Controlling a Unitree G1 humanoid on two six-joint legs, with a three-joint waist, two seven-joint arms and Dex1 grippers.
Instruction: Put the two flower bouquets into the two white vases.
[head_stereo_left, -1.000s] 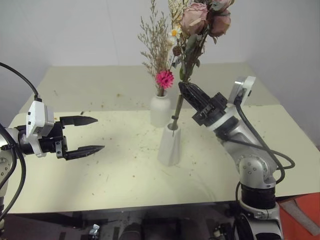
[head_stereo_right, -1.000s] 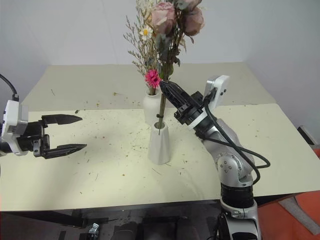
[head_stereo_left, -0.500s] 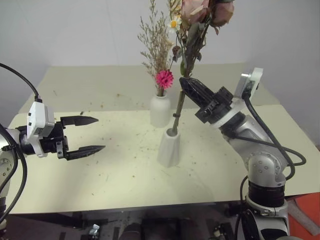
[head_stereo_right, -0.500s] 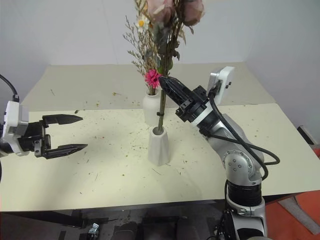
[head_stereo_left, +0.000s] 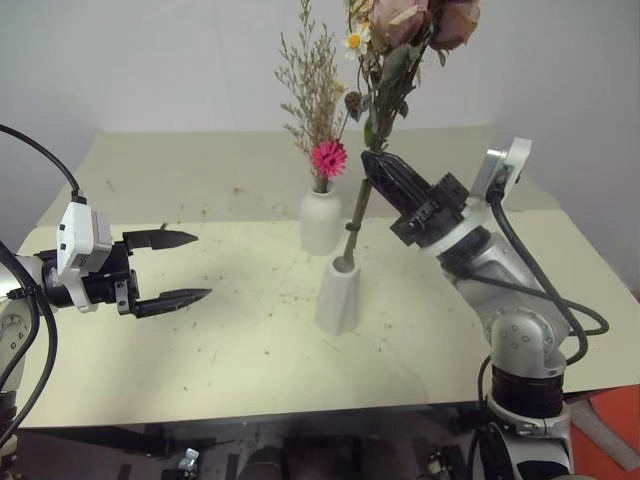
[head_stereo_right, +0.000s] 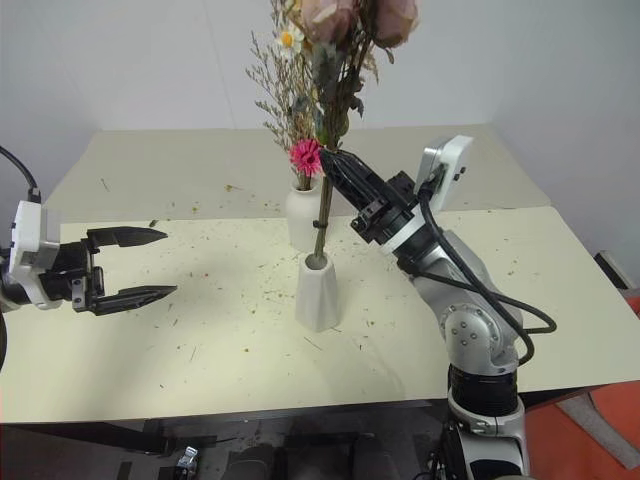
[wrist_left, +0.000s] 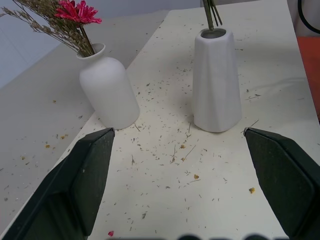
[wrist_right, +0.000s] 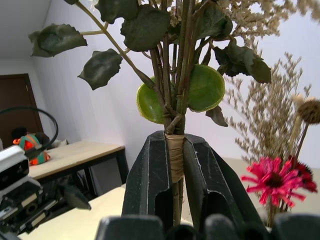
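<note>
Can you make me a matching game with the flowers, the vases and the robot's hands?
Things:
1. pink roses
2. dried-grass bunch
3. left gripper
4. tapered vase

States:
A. open, holding nothing
B. standing in the rounded vase
C. stem clamped in the right gripper
D. has the rose stem tip in its mouth

Pairs: 1-C, 2-B, 3-A, 4-D

The tapered vase stands before the rounded vase on the table, rose stem in it.
</note>
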